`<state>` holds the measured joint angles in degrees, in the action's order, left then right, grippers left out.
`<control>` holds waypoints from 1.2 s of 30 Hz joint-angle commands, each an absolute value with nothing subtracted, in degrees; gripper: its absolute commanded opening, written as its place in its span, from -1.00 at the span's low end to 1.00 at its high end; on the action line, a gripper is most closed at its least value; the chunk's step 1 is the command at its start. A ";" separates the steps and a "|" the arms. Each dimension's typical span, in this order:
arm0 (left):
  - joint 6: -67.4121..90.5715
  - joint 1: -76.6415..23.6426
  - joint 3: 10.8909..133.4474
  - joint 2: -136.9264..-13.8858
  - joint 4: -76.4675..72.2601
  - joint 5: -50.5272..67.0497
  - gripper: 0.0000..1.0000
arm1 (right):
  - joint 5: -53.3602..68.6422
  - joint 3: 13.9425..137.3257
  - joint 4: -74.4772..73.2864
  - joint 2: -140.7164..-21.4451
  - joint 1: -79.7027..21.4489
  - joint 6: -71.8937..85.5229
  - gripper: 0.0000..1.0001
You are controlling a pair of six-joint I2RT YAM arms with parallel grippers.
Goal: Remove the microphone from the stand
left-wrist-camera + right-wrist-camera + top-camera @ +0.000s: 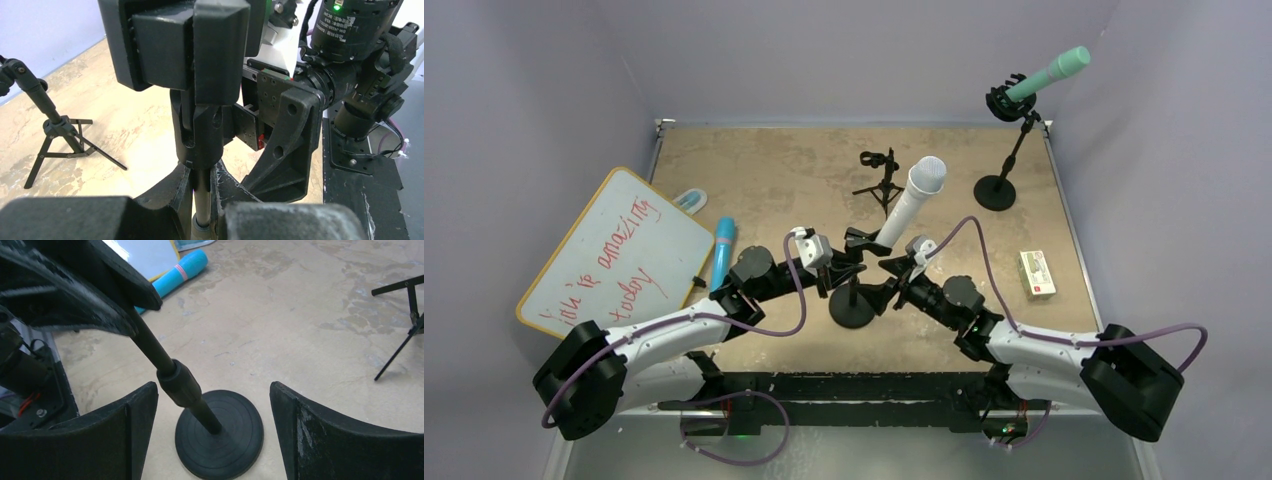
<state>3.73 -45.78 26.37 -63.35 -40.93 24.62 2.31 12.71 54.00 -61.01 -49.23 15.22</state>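
The left tool [200, 205] is clenched on the pole [201, 185] of the stand [852, 312]. It grips just under the thick joint [197, 135] that carries the clip, its fingers pressing the thin rod from both sides. The right tool [212, 395] is released, its jaws spread wide. The same pole stands just ahead of its open fingertips, nearer one finger than the other and touching neither. The round base [222, 440] sits on the worktop [310, 305] just past the right tool's tips. Above both tools the white microphone [911, 203] rests in the stand's clip, tilted up and away from the arms with its mesh head farthest from them.

The step in hand looks like bracing the stand so the microphone can be drawn out. To do that well, the left tool should hold the pole firm and upright, because the base is small and may tip under a pull. The right tool is at a good height to help steady the stand. It would need to move forward a little and close on the pole. The pull should run along the barrel's own line, not sideways, so the clip lets go without dragging the stand. A small tripod [882, 180] stands beyond the tools, near the microphone's head, so the lift needs room there.
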 commanded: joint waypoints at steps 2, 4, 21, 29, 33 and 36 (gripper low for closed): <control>5.04 -45.62 27.81 -62.46 -40.34 20.32 -1.00 | 0.16 10.88 60.05 -62.29 -49.57 11.64 0.67; 5.18 -45.62 27.68 -62.32 -39.98 19.94 -1.00 | 0.49 10.81 61.49 -63.16 -49.59 11.41 0.67; 4.58 -45.62 28.57 -62.93 -38.72 20.21 -1.00 | 1.49 17.43 69.87 -78.69 -51.38 4.29 0.44; 5.74 -45.65 28.58 -62.76 -38.67 17.90 -1.00 | -3.28 17.45 71.21 -80.23 -53.32 3.60 -0.56; 7.38 -46.51 28.43 -63.47 -39.01 12.15 -1.00 | -14.46 15.48 74.78 -79.11 -58.02 5.32 -0.73; 7.62 -49.42 28.56 -64.20 -38.32 2.85 -1.00 | -31.91 14.51 78.81 -79.20 -64.42 6.78 -0.78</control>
